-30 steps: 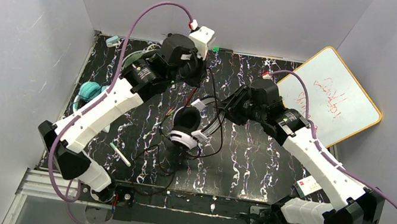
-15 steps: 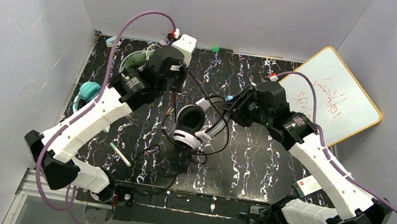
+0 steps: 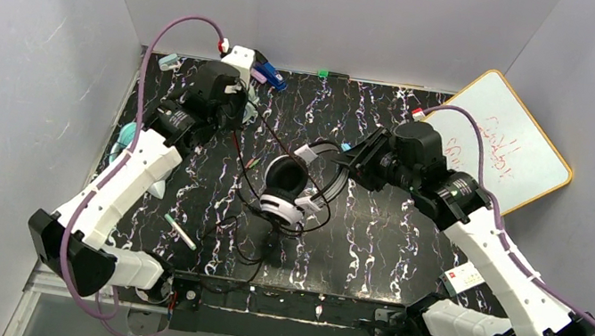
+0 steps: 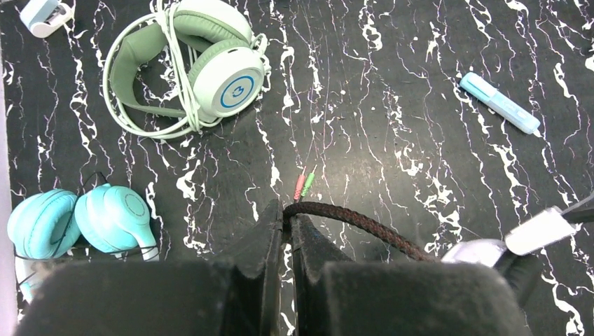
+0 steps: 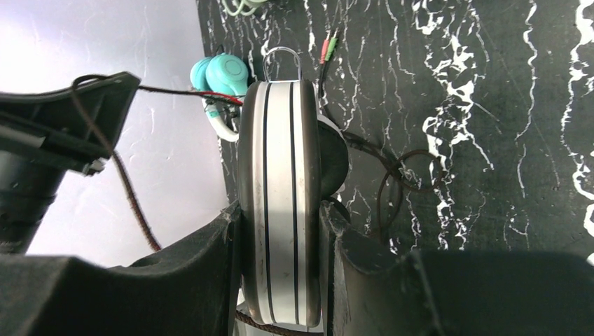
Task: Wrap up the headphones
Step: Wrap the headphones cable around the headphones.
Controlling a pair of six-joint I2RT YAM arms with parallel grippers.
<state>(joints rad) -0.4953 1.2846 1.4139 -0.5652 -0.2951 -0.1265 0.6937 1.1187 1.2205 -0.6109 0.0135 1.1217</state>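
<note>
Right claw (image 5: 280,231): we see it clamped around the black-and-white headset (image 5: 279,140) at its band; left claw (image 4: 286,220) pinches its braided black cable (image 4: 364,225).

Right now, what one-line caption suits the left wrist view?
Left gripper shut on a braided black cable above the black marbled table, mint-green wired headset and teal over-ear headset lying beyond.

The counter (image 3: 391,237) is a black slab veined with white marbling, and it sits inside a booth of plain pale grey walls (image 3: 16,42) on the left, back and right. A whiteboard (image 3: 511,166) with a light wooden frame and faint red scribbles leans tilted against the right wall. The light is soft and even, with mild shadows on the counter.
</note>
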